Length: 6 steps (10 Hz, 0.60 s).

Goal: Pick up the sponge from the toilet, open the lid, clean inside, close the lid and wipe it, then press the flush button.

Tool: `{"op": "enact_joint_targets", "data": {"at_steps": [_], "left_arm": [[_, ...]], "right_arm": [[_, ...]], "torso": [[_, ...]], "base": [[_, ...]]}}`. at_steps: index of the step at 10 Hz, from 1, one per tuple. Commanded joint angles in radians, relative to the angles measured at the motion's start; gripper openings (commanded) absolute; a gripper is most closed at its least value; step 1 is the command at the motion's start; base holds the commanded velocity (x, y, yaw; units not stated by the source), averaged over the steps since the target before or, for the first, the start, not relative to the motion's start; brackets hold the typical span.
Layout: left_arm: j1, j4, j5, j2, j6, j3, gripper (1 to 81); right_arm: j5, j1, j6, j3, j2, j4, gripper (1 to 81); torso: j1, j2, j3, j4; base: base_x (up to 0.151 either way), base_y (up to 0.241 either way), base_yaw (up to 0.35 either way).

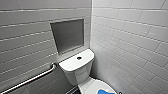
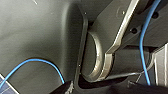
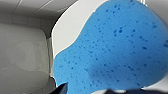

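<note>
The right gripper (image 3: 88, 91) hangs close over the sponge (image 3: 112, 50); only dark tips of it show at the frame edge, so I cannot tell how far open it is or whether it has hold of anything. The left gripper (image 2: 95, 90) sits against the robot's own dark casing, with a blue cable (image 2: 42, 61) looping past; its opening cannot be told either.

The sponge, bright blue and speckled, lies flat on the lid (image 3: 72, 27); the lid is down, covering the bowl, so what is in the bowl is hidden. In the head view the sponge is on the near part of the lid, at the near edge of the scene.

Farther back stands the tank (image 1: 76, 67) of the toilet (image 1: 83, 85), capped by its flat top; the flush button (image 1: 79, 58) sits in the middle of that top. In the far wall, above the tank, is a recessed niche (image 1: 68, 35) with a grey back. A metal grab bar (image 1: 32, 78) slants along the tiled wall to the left; a tiled wall (image 1: 132, 42) closes the right side, just beside the tank.
</note>
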Motion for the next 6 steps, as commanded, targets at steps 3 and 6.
{"op": "enact_joint_targets", "data": {"at_steps": [3, 6], "left_arm": [[0.017, -0.012, 0.079, -0.009, -0.002, 0.014, 81.1], [0.017, -0.012, 0.084, -0.014, -0.004, 0.014, 81.1]], "right_arm": [[-0.025, 0.112, 0.042, -0.046, 0.010, 0.005, 81.1], [-0.025, 0.121, 0.042, -0.141, 0.054, -0.011, 81.1]], "torso": [[0.000, 0.000, 0.000, 0.000], [0.000, 0.000, 0.000, 0.000]], "base": [[0.000, 0.000, 0.000], [0.000, 0.000, 0.000]]}}
